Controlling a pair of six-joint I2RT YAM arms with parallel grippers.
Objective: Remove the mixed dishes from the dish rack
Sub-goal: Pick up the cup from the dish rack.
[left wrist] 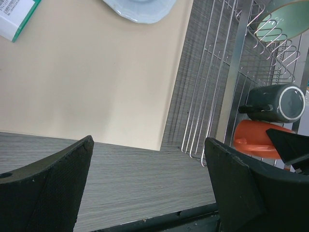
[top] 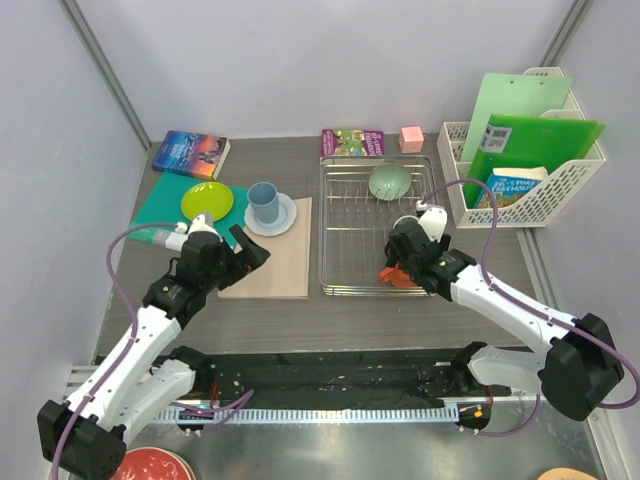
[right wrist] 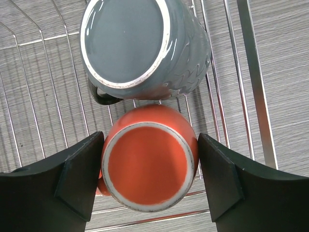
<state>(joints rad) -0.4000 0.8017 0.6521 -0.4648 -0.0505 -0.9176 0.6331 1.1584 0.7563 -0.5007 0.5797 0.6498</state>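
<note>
The silver wire dish rack [top: 352, 235] stands mid-table. A sage-green bowl [top: 388, 181] leans at its back. At its front, an orange mug [right wrist: 149, 164] sits upside down, and my right gripper [right wrist: 150, 166] is shut on it, both pads against its sides. In the top view this right gripper [top: 398, 270] covers most of the orange mug [top: 393, 277]. The lime-green plate [top: 207, 201] lies left of the rack. Next to it, a light blue cup [top: 264, 203] stands on a white plate [top: 287, 218]. My left gripper [top: 245, 255] hangs open and empty over the table; in the wrist view the left gripper [left wrist: 147, 179] holds nothing.
A dark grey mug [right wrist: 140, 48] lies against the orange one in the rack. A tan mat [top: 275, 265] sits left of the rack. A white slotted basket [top: 560, 200] with green folders stands right. Books [top: 190, 153] and a pink cube [top: 411, 138] line the back.
</note>
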